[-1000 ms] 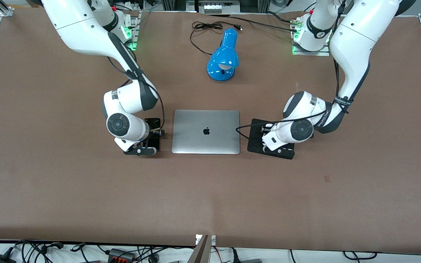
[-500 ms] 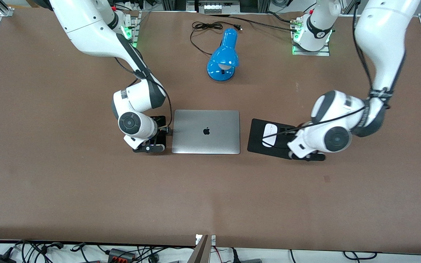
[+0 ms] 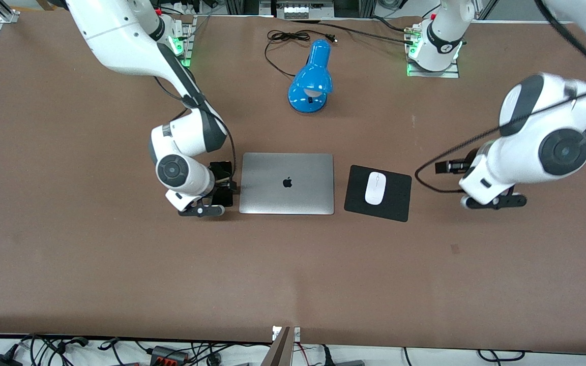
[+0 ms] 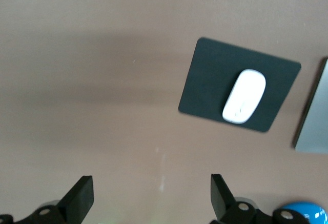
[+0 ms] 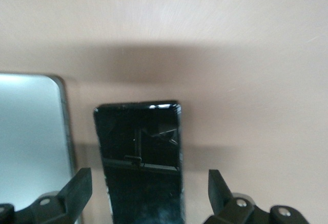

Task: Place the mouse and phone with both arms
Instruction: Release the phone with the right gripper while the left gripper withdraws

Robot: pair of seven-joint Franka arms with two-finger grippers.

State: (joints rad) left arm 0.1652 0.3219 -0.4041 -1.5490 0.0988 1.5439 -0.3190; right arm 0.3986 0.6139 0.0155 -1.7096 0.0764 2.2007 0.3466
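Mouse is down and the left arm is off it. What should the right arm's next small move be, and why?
Probably a straight lift of the right gripper off the phone. The phone lies flat on the table beside the laptop, and the fingers stand open on either side without touching it. The mouse sits on the mouse pad, and the open left gripper is over bare table.

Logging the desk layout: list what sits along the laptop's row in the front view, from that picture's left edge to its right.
right gripper over the phone → laptop → mouse on the mouse pad → left gripper
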